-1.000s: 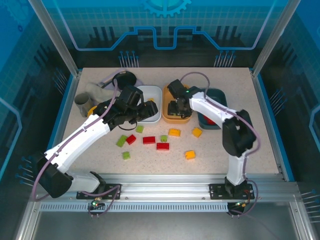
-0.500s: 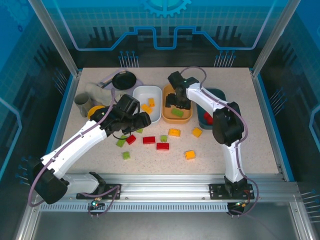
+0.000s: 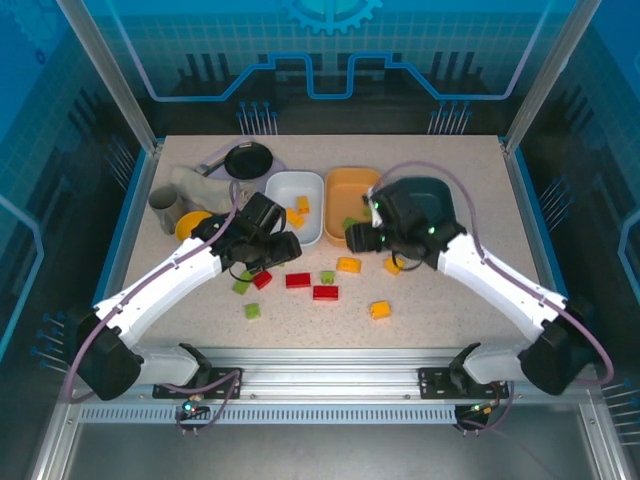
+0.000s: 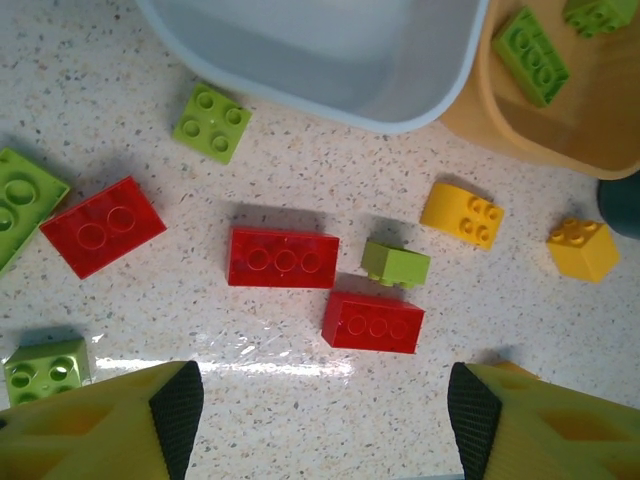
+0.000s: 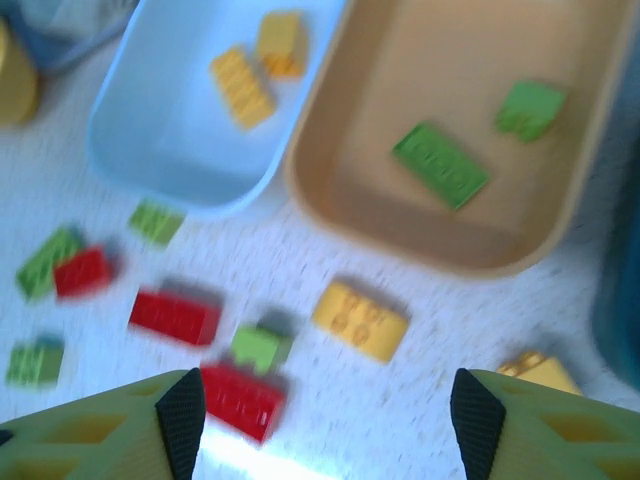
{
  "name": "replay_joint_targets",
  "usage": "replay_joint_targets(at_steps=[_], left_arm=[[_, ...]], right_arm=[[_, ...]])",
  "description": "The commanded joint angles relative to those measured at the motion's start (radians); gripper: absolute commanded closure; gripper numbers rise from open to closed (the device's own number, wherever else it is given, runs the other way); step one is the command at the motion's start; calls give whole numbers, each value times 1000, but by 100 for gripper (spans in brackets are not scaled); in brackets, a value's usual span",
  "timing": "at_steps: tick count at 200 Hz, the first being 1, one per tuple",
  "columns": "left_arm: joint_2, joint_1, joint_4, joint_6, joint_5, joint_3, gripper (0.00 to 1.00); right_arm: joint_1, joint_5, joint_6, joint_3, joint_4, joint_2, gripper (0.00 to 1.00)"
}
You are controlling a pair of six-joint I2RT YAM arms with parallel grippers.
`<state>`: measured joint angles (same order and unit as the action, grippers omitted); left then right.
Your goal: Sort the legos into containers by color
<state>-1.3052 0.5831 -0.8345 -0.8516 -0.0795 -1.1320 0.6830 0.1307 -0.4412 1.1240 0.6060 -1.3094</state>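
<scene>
**Both end effectors open above the loose legos**

My left end effector (image 4: 320, 405) hangs over the bench with fingers apart, gripping nothing. In its wrist view a red three-stud brick (image 4: 372, 322) lies at 12 o'clock, just ahead of the gap. A second red brick (image 4: 283, 257) is at 11, and the white tray (image 4: 320, 60) sits beyond.

My right end effector (image 5: 328, 415) is likewise spread and empty. A blurred red brick (image 5: 240, 398) shows in the gap, toward 9 o'clock. Ahead, the white tray holds two yellow bricks (image 5: 240, 85) and the orange tray (image 5: 430, 60) two green ones (image 5: 440, 165). From above, the teal tray (image 3: 440, 195) lies at its 2 o'clock.
</scene>
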Motion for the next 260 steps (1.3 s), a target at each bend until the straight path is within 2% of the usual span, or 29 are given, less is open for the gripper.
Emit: replay_joint_targets(at_steps=[1, 23, 46, 80, 143, 160, 183, 260], left_arm=[[25, -11, -43, -48, -32, 22, 31], [86, -11, -72, -73, -73, 57, 29], [179, -11, -87, -90, -105, 116, 29], [280, -11, -102, -115, -106, 181, 29], [331, -11, -118, -126, -106, 199, 29], [334, -12, -114, -120, -100, 196, 29], [351, -11, -107, -115, -97, 194, 29], [368, -11, -43, -108, -60, 217, 29]], right_arm=[[115, -39, 120, -77, -45, 1, 31], [228, -71, 151, -99, -43, -77, 22], [292, -44, 227, -88, -42, -209, 14], [278, 1, 320, -38, -16, -376, 8], [220, -18, 420, 84, -10, -558, 10], [220, -35, 434, 131, 13, -606, 15], [225, -63, 423, 154, 32, -634, 27], [274, -36, 337, 88, 47, -534, 67]])
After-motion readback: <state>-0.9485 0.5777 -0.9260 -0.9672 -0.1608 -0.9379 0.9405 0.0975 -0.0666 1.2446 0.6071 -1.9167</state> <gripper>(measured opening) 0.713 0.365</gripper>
